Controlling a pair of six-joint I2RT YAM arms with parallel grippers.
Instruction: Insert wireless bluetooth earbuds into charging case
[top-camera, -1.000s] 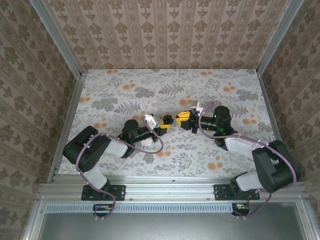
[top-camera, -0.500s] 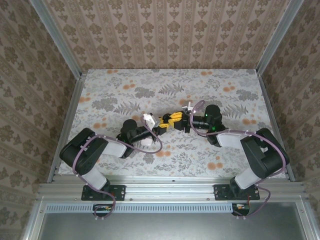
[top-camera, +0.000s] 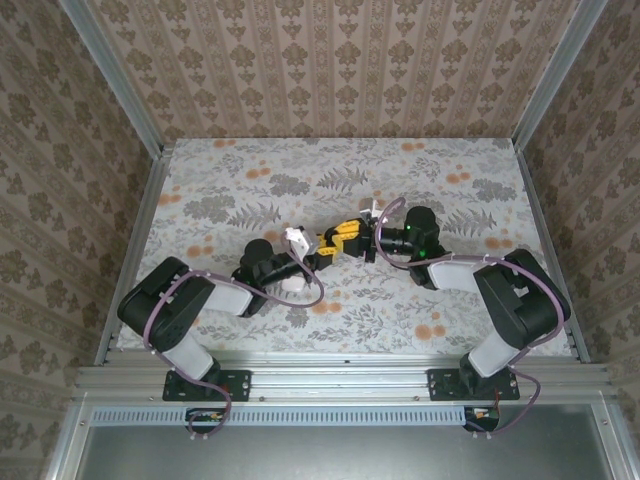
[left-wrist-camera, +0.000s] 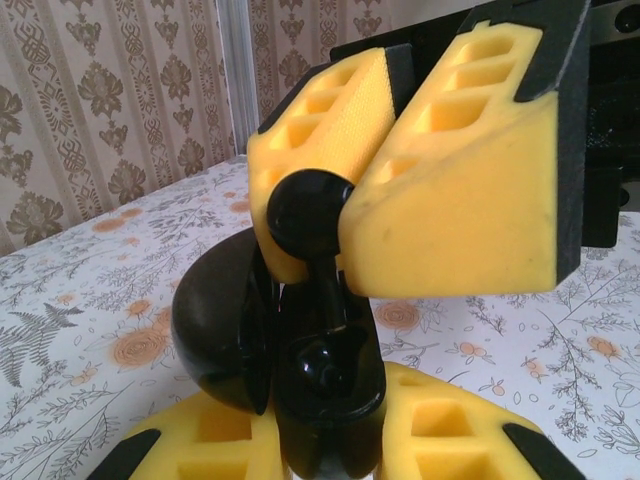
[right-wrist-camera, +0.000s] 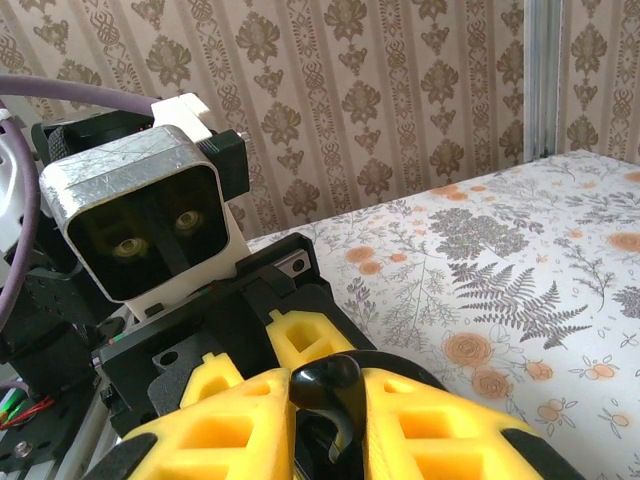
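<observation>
I am watching the flowered table (top-camera: 230, 170), where both arms are stretching toward the middle and the two grippers are sitting tip to tip. The left gripper (top-camera: 325, 247) is clamping narrowly on a glossy black piece (left-wrist-camera: 325, 385) with a rounded black shell (left-wrist-camera: 212, 340) at its left side; I cannot tell what that piece is. The right gripper (top-camera: 349, 233) is pinching a small black earbud (left-wrist-camera: 305, 212) between its yellow fingers, directly above the black piece and touching it.
</observation>
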